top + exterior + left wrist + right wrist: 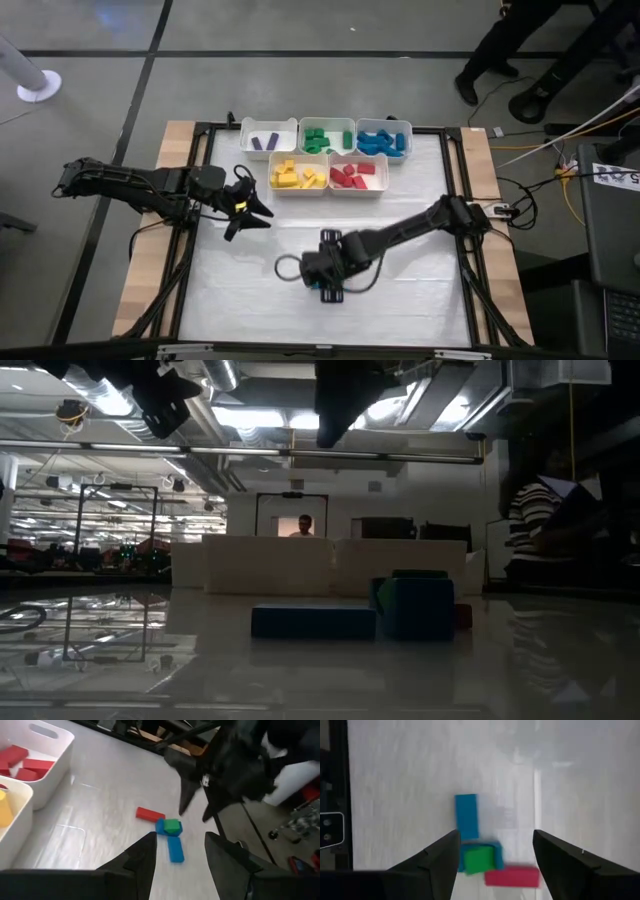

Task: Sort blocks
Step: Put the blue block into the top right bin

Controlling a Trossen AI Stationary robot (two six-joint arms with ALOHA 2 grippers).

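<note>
Right claw (495, 865) hangs released directly above the last loose blocks near the tabletop's front edge: a green block (479, 859) stacked on a blue one, a long blue block (466, 816) and a red block (512, 876) touching. Left claw (245, 205) waits released toward the left edge. Risk: descending fingers would likely strike neighbouring blocks, scattering the cluster. Filled bins (300, 190) line the far edge.

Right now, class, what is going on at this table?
A two-armed robot is sorting blocks by colour into white bins; most already lie sorted. A red block, a green block on a blue one, and a long blue block remain loose on the table. The right gripper hovers open above them, holding nothing. The left gripper waits open near the yellow bin.
</note>
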